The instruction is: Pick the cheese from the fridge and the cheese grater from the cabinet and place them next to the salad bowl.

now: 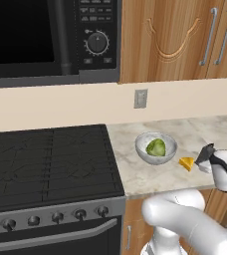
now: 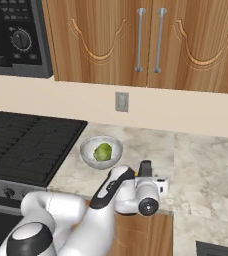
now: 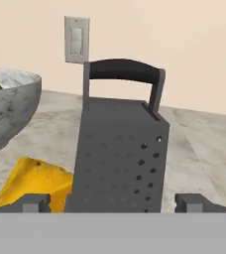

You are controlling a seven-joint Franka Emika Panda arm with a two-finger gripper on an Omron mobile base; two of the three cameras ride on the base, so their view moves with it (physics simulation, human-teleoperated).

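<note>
Dark grey metal dominates the hand view: the cheese grater [image 3: 119, 149] stands upright on the marble counter [image 3: 204, 149], its perforated faces tapering up to a black loop handle. The gripper [image 3: 112, 202] is spread wide — one dark finger tip on each side of the grater's base, with clear space between each tip and the grater's walls, so the jaws are open and grip nothing.

Just left of the grater lies the cheese [image 3: 35, 182], a yellow-orange wedge resting on the counter with its edge hidden behind the grater's lower corner; whether the two touch cannot be told. Farther left, the salad bowl [image 3: 8, 111] shows its grey marbled wall, with a sliver of green leaf above the rim. A light switch [image 3: 77, 39] sits on the cream backsplash behind.

From the left base view, the salad bowl [image 1: 156, 147] with its green clump sits near the counter's left end, beside the black stove [image 1: 51, 164]. The cheese [image 1: 187, 163] lies just to the bowl's right and nearer the counter's front edge, and the dark grater [image 1: 204, 155] rises right beside it, partly covered by the white hand. In the right base view the arm reaches over the counter's front edge, the grater [image 2: 145, 168] just beyond the hand, the salad bowl [image 2: 101, 152] to its left — wooden wall cabinets [image 2: 151, 40] and a microwave [image 2: 16, 35] hang above.
</note>
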